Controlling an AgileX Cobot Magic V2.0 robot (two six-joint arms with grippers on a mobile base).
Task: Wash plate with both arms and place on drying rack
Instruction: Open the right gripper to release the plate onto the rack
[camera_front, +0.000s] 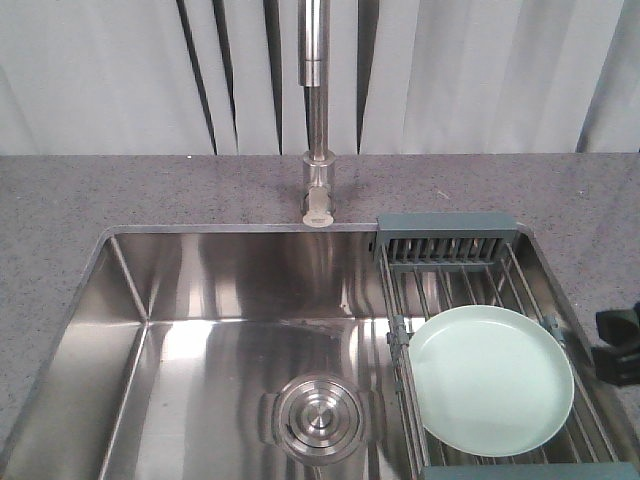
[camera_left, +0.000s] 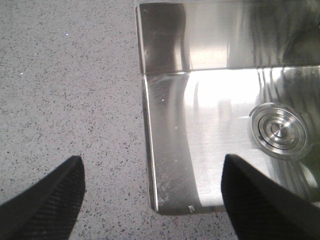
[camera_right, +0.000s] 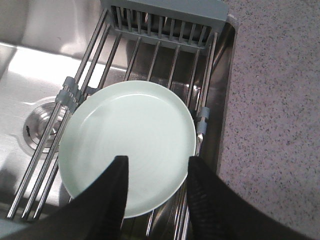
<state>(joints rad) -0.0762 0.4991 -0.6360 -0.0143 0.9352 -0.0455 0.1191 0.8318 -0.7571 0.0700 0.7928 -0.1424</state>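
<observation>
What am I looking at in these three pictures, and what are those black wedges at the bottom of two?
A two-armed robot at a sink. The front view shows the stainless steel sink basin, its steel tap and the grey speckled counter. The other two pictures come from cameras on the robot's wrists; the black wedges are gripper fingers. The left gripper hangs open over the sink's corner. The right gripper is open, near the round pale mint-green plate but apart from it. The plate lies flat on the steel-wire drying rack with grey-blue ends, across the sink's right side. Nothing is held.
</observation>
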